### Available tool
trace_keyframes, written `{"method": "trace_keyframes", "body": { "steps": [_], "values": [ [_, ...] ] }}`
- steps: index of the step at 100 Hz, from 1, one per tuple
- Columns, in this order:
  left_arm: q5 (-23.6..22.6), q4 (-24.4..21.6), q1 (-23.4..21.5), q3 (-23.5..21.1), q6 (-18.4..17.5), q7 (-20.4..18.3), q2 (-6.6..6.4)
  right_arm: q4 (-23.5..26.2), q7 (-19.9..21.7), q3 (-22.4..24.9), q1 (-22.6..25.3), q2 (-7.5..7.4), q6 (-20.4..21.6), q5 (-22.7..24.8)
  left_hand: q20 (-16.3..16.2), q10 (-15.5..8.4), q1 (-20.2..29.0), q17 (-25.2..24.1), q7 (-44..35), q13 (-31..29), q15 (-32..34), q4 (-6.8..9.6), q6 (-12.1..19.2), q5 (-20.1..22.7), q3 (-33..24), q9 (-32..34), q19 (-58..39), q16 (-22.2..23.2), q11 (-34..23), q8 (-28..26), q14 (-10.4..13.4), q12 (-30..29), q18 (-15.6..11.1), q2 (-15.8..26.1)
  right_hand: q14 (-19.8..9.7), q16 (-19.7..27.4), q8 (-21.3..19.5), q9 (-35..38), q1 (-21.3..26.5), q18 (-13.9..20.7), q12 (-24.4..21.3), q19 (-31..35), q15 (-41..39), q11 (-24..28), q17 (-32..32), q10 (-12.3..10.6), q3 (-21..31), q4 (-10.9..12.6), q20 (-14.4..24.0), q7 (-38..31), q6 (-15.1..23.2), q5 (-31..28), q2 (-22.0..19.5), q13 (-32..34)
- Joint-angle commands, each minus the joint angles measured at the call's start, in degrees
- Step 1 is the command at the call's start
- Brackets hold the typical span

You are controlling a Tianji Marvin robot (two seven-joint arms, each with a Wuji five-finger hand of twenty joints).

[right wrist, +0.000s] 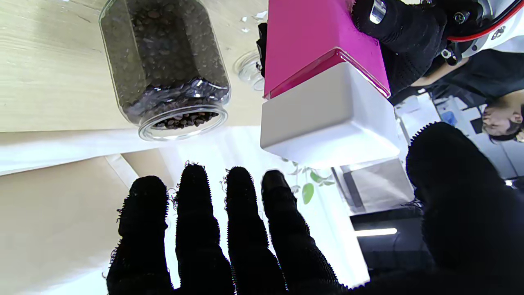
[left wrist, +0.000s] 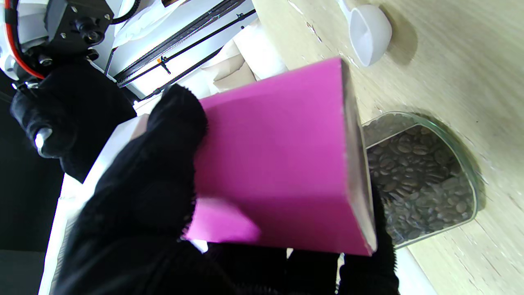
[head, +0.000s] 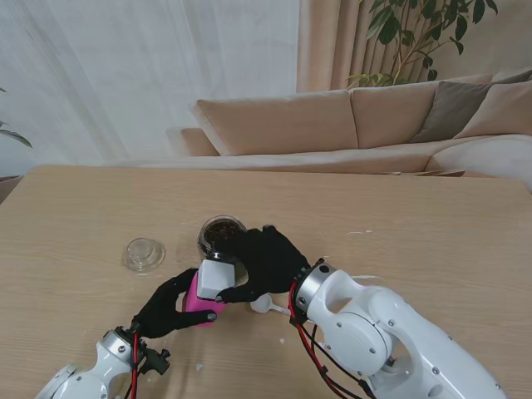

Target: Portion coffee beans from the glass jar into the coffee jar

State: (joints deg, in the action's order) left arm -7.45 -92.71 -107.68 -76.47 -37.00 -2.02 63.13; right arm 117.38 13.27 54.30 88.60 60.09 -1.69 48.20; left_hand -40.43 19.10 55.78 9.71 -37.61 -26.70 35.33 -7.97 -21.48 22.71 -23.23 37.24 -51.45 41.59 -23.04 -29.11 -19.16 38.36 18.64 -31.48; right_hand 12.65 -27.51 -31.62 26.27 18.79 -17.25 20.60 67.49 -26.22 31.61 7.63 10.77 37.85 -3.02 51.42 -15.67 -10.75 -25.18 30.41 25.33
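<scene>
Left hand (head: 170,309) in its fuzzy black glove grips the square magenta coffee jar (head: 202,298) (matte white lid (head: 216,278)). Right hand (head: 264,262) hovers with fingers spread, holding nothing. Round glass jar (head: 219,233) of glossy beans stands at the coffee jar's 12 o'clock.

1. Beyond your wooden bench (head: 432,216) sits a beige sofa (head: 332,125) with cushions.
2. On your far left hangs a sheer white curtain (head: 125,75), letting daylight through.
3. A leafy plant (head: 416,33) stands far right, behind the sofa.
</scene>
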Motion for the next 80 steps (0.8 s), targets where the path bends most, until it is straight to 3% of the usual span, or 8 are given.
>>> {"method": "trace_keyframes", "body": {
  "steps": [1,12,25,34,45,59,80],
  "values": [
    [0.15,-0.46,-0.25,-0.03,-0.02,-0.93,0.33,1.19,0.2,0.7,1.45,0.02,1.02,0.43,-0.46,-5.31,8.07,-0.04,-8.42,-0.11,0.54,2.62,8.02,2.91,-6.2,3.26,-0.96,0.64,-4.91,-2.38,0.74,2.27,0.06,8.36,0.76,1.48,0.86,-2.08,0.24,-0.77,-1.78,-1.84,2.04,-1.87,-1.58,-1.87,-0.94,-0.3,-0.9,1.67,3.9,2.15,-0.69,-2.59],
    [0.19,-0.46,-0.24,-0.1,0.08,-0.93,0.34,2.49,0.25,2.8,3.34,-0.13,3.09,1.54,-0.48,-5.24,8.09,-0.03,-8.4,-0.01,0.5,2.63,8.0,2.91,-6.24,3.21,-0.99,0.63,-4.88,-2.36,0.72,2.24,0.1,8.36,0.09,2.33,0.59,-3.61,7.98,-0.37,-2.96,-4.56,4.39,-3.97,-3.08,-4.41,0.03,1.38,-1.65,1.19,11.35,4.28,-0.07,-3.97],
    [0.29,-0.5,-0.24,-0.25,0.09,-0.88,0.37,3.42,0.5,4.54,4.9,-0.31,5.03,3.03,-0.48,-5.22,8.09,-0.02,-8.38,-0.05,0.53,2.62,7.93,2.92,-6.25,3.2,-0.99,0.64,-4.87,-2.36,0.67,2.23,0.09,8.36,-0.58,2.83,-1.3,-6.52,14.36,0.44,-3.13,-7.18,6.25,-5.13,-4.03,-8.12,8.94,3.07,-1.75,-2.28,22.0,9.91,2.84,-5.27],
    [0.3,-0.56,-0.28,-0.3,0.04,-0.87,0.37,3.38,0.46,5.28,5.28,-0.42,6.7,4.04,-0.49,-5.24,8.06,-0.02,-8.35,-0.12,0.56,2.61,7.95,2.92,-6.23,3.26,-1.0,0.64,-4.89,-2.36,0.67,2.23,0.1,8.35,-1.1,3.05,-2.85,-9.06,19.45,1.11,-3.16,-8.22,6.64,-4.85,-4.4,-10.5,14.21,3.48,-1.96,-4.09,26.47,12.83,5.97,-6.1],
    [0.29,-0.61,-0.34,-0.29,0.05,-0.91,0.36,2.34,0.21,5.69,4.78,-0.54,9.64,4.51,-0.49,-5.24,8.07,-0.03,-8.37,-0.08,0.53,2.61,7.99,2.93,-6.23,3.18,-0.99,0.64,-4.88,-2.38,0.71,2.23,0.04,8.39,-2.78,3.35,-4.23,-12.41,24.12,1.81,-3.07,-8.76,6.6,-3.54,-4.42,-12.96,19.47,2.47,-2.14,-5.42,28.97,13.65,8.87,-6.96],
    [0.28,-0.69,-0.43,-0.32,-0.01,-0.97,0.33,0.54,-0.27,5.14,3.33,-0.59,12.05,4.44,-0.49,-5.25,8.12,-0.06,-8.37,-0.07,0.54,2.61,7.98,2.91,-6.19,3.32,-0.98,0.64,-4.93,-2.39,0.69,2.27,0.11,8.39,-4.08,3.65,-4.78,-14.29,26.75,2.47,-3.29,-8.71,5.89,-1.91,-3.87,-14.1,25.04,0.98,-2.44,-6.03,30.46,13.5,11.75,-7.47],
    [1.02,-0.91,-0.63,-0.42,-0.15,-1.7,0.16,-2.08,-0.95,3.43,0.76,-0.64,14.41,4.79,-0.51,-5.27,8.13,-0.01,-8.4,-0.13,0.55,2.62,7.98,2.93,-6.16,3.25,-1.01,0.66,-4.88,-2.41,0.72,2.27,0.09,8.39,-4.76,3.78,-4.81,-14.51,26.14,2.74,-3.54,-8.3,5.37,-1.34,-3.24,-14.42,24.5,-0.13,-2.61,-6.4,30.76,12.79,12.56,-7.38]
  ]
}}
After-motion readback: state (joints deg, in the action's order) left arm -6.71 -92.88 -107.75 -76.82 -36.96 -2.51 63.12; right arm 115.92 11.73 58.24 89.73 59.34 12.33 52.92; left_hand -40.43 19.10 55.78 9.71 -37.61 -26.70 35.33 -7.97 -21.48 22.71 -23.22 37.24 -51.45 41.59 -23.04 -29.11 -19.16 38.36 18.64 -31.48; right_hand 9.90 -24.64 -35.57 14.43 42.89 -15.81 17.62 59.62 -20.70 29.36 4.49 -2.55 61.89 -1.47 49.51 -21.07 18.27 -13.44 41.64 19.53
